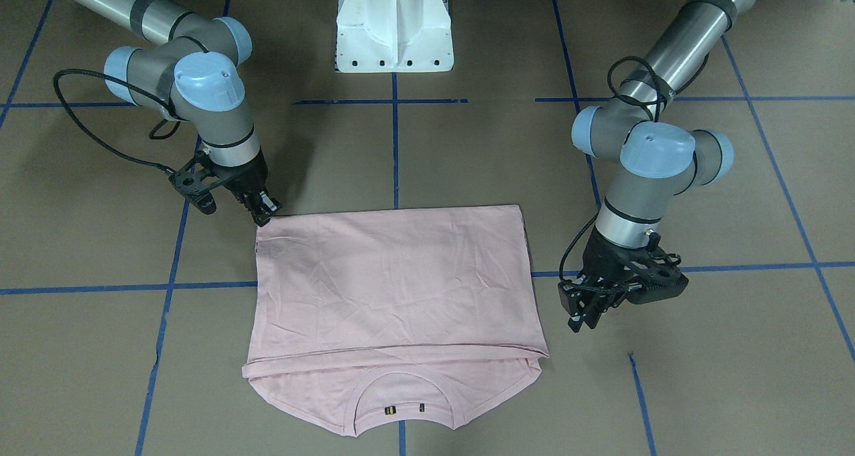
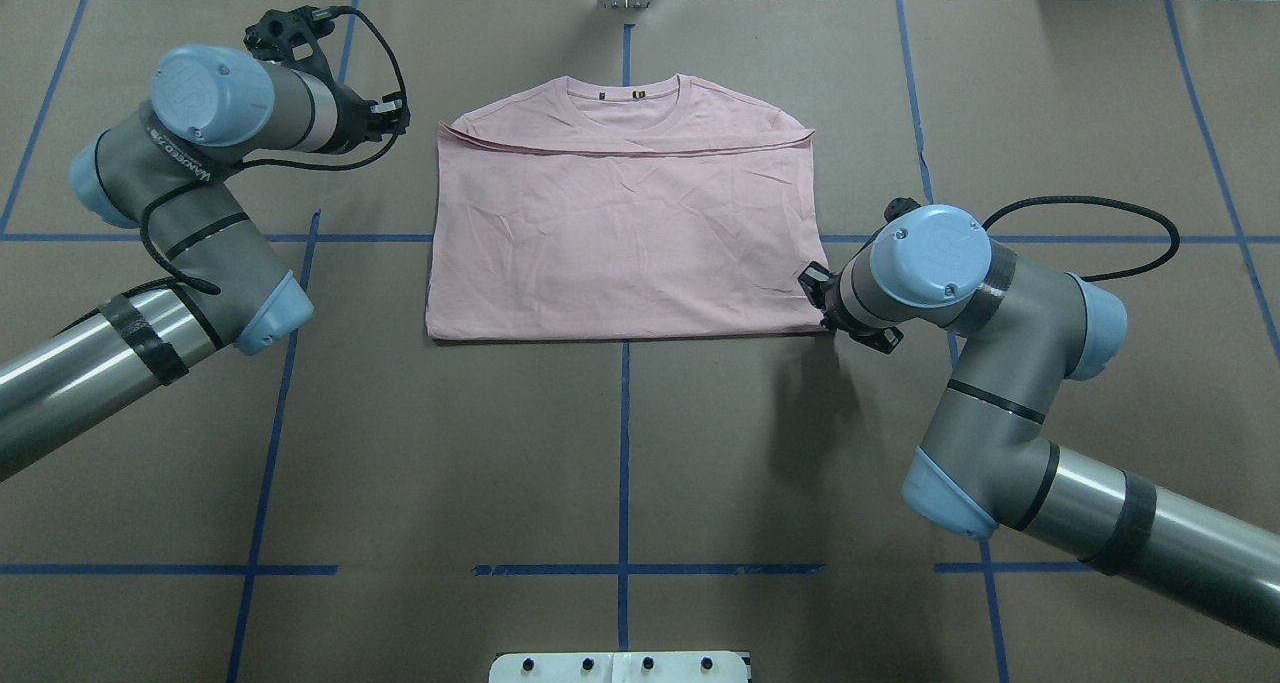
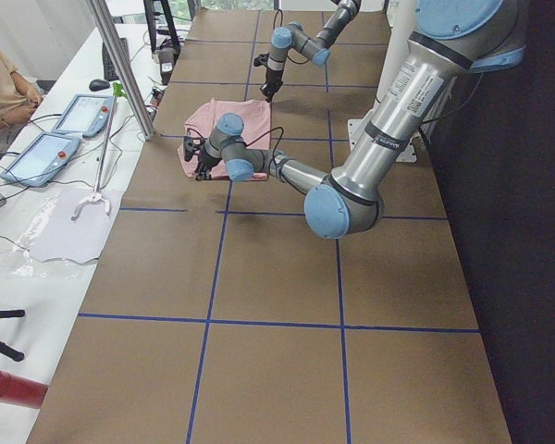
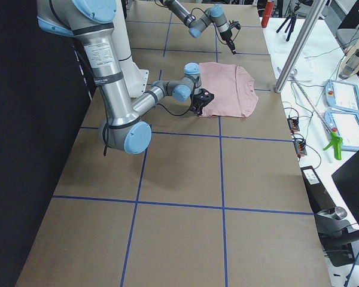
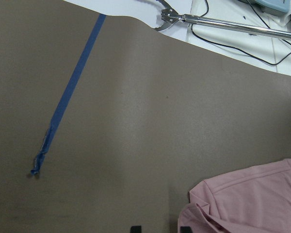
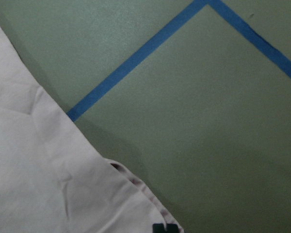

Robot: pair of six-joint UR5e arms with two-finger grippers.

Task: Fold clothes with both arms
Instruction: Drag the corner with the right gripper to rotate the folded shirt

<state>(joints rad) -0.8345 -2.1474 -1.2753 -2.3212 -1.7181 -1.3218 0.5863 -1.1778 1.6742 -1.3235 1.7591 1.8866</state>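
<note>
**Right gripper [image 1: 266, 214] closed at a corner of the T-shirt [image 1: 394, 276]; left gripper [image 1: 581, 319] open beside it**

The right gripper stands at the left of the front-facing view. Its fingers are drawn together and point down at the upper left corner of the T-shirt. In its wrist view the two fingertips [image 6: 158, 227] sit side by side with only a slit between them, right on the folded edge at that corner. Whether any cloth is caught between them I cannot tell.

The left gripper is at the right of the same front-facing view, just beside the shirt's right edge and apart from it. Its fingers are spread moderately wide. The left wrist view shows bare table [image 5: 136, 121] in the gap, and the gripper holds nothing. The tip nearer the right of that frame lies at the border of a bunched fold of pink cloth, but contact cannot be judged.

The T-shirt lies flat in the upper centre of the overhead view, on the brown table, across a blue tape line [image 2: 624, 433]. Its lower half is folded up over the body, plain pink side up. The hem runs straight across just below the collar [image 2: 625, 98]. The collar points to the top of the overhead frame and the folded edge to the bottom. The long axis runs left to right across that frame.
</note>
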